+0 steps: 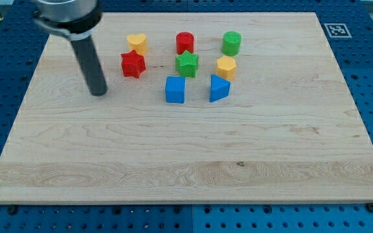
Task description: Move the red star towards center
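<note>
Approach step, no contact yet. Fingers absent, grip state not applicable; my tip [98, 92] on tabletop [173, 162]. Red star [133, 64] near, up-right of tip, beside yellow block [137, 43]. Next: get behind star at view's top-left, push toward center.

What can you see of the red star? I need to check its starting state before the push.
The red star is a small, matte, plastic-looking block with a star outline and flat top, lying flat on the wooden board in the upper left of the block cluster. The yellow block sits just above it in the view, close, though contact cannot be judged. The green star is apart to the red star's right. My tip rests to the view's lower left, not touching it.
</note>
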`<state>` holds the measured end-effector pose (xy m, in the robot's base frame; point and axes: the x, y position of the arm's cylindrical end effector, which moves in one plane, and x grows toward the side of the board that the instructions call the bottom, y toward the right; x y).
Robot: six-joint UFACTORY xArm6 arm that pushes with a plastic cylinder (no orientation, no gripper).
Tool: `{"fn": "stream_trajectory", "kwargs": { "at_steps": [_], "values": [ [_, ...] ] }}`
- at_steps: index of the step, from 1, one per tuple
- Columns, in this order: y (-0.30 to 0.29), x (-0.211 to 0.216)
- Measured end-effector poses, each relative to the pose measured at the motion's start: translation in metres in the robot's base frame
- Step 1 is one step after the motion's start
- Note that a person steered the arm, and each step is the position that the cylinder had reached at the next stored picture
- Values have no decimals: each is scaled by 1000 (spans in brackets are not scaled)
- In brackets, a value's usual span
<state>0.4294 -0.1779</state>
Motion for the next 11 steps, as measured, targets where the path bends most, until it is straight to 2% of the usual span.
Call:
{"fn": "stream_trajectory", "kwargs": {
  "at_steps": [2, 4, 5, 10, 11],
  "values": [
    [-9, 4],
    [-9, -80],
    [6, -102],
    [53, -81],
    [21, -79]
  ]
}}
